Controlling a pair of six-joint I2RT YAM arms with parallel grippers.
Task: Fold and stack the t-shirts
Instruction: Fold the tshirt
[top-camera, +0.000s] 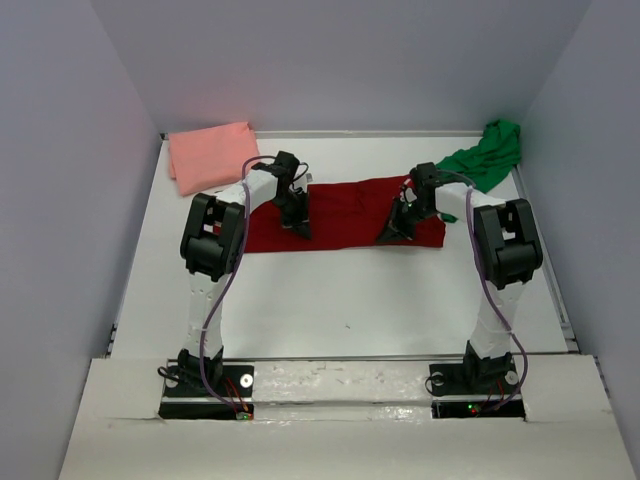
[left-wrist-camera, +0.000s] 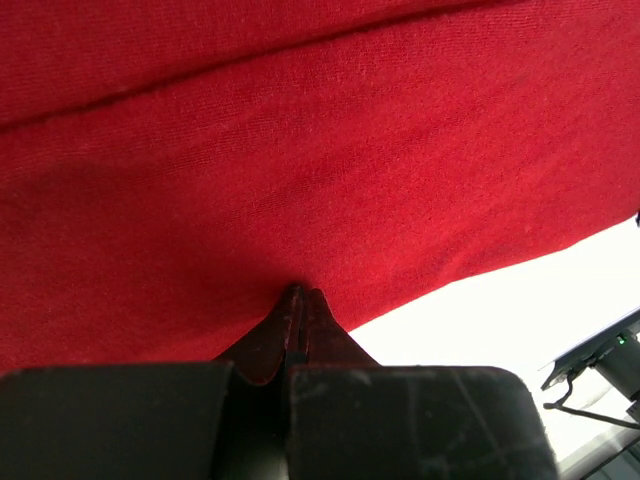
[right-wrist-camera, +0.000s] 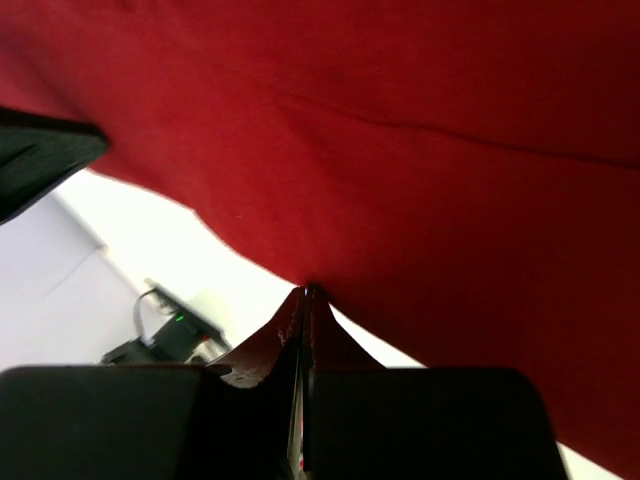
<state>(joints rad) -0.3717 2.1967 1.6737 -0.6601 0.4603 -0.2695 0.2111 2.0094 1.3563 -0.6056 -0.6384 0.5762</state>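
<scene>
A dark red t-shirt (top-camera: 345, 210) lies spread as a wide band across the middle of the white table (top-camera: 330, 300). My left gripper (top-camera: 300, 230) is at its near edge on the left, and my right gripper (top-camera: 392, 235) is at its near edge on the right. In the left wrist view the gripper (left-wrist-camera: 298, 292) is shut, its tips pinching the red cloth (left-wrist-camera: 300, 150). In the right wrist view the gripper (right-wrist-camera: 310, 290) is likewise shut on the cloth's edge (right-wrist-camera: 420, 160). A salmon pink t-shirt (top-camera: 210, 155) lies at the back left. A bright green t-shirt (top-camera: 490, 155) lies crumpled at the back right.
Grey walls (top-camera: 60, 200) enclose the table on three sides. The arm bases (top-camera: 205, 385) stand on a white rail at the near edge. A dark part of the left arm (right-wrist-camera: 40, 160) shows at the left of the right wrist view.
</scene>
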